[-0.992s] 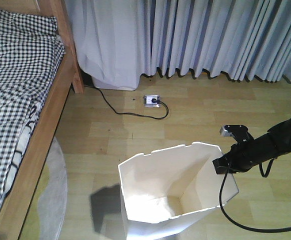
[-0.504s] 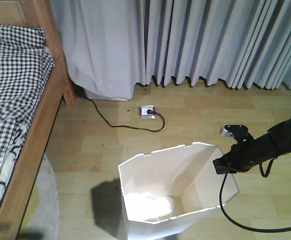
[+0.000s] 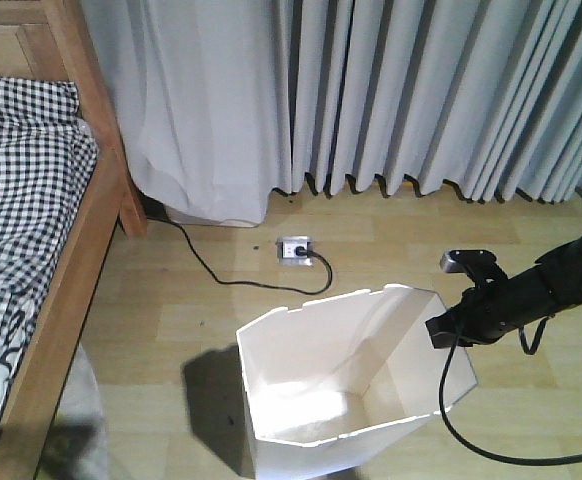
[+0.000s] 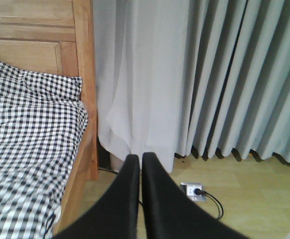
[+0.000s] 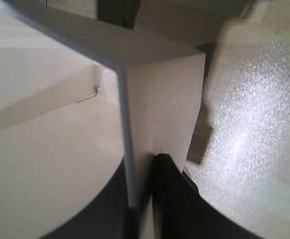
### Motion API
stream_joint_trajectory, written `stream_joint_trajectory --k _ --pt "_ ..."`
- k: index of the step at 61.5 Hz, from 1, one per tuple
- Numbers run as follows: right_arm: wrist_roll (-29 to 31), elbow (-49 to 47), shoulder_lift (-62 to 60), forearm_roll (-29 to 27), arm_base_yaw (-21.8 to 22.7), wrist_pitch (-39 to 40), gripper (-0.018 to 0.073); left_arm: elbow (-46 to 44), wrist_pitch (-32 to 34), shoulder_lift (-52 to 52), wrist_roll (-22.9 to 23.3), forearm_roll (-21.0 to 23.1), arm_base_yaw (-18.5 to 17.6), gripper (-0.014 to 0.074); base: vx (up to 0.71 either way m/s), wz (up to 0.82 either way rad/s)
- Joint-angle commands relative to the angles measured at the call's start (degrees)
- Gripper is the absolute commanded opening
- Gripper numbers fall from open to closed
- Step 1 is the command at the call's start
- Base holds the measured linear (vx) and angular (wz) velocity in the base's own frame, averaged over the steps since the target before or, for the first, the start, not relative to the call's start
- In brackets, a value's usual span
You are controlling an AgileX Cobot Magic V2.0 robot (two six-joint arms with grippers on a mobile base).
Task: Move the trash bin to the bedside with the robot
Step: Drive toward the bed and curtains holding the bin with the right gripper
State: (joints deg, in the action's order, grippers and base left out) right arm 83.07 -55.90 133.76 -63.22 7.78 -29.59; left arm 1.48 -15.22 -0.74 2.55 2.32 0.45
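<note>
The white trash bin (image 3: 301, 395) stands on the wooden floor at the bottom middle of the front view, lidless, with an angular rim. My right gripper (image 3: 443, 332) on the slim black arm is shut on the bin's right rim. The right wrist view shows the rim wall (image 5: 157, 89) pinched between the black fingers (image 5: 167, 194), one inside and one outside. The bedside (image 3: 66, 280), a light wooden bed frame with black-and-white checked bedding (image 3: 16, 190), runs along the left. My left gripper (image 4: 140, 162) is shut and empty, held in the air and facing the bed post (image 4: 85, 84) and curtain.
Grey curtains (image 3: 421, 90) hang across the back wall down to the floor. A floor socket (image 3: 294, 247) with a black cable (image 3: 211, 270) lies between the bed post and the bin. A pale rug edge (image 3: 86, 420) shows beside the bed at bottom left.
The whole view has moved forward and rightward: the bed, curtain and socket have shifted left and down in frame. The bin and right arm keep the same place in the view.
</note>
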Motion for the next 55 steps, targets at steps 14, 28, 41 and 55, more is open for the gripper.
stream_joint_trajectory --k 14,28,41,55 --pt "-0.49 -0.72 -4.48 -3.38 0.15 -10.47 -0.0005 0.67 3.95 -0.83 0.32 0.21 0.03 -0.0006 0.21 0.03" --pt "-0.49 -0.72 -4.48 -3.38 0.15 -10.47 -0.0005 0.67 3.95 -0.83 0.32 0.21 0.03 -0.0006 0.2 0.01" --pt "-0.49 -0.72 -4.48 -3.38 0.15 -10.47 -0.0005 0.67 3.95 -0.83 0.32 0.21 0.03 -0.0006 0.18 0.0" --pt "-0.49 -0.72 -4.48 -3.38 0.15 -10.47 -0.0005 0.67 3.95 -0.83 0.32 0.21 0.03 -0.0006 0.16 0.0"
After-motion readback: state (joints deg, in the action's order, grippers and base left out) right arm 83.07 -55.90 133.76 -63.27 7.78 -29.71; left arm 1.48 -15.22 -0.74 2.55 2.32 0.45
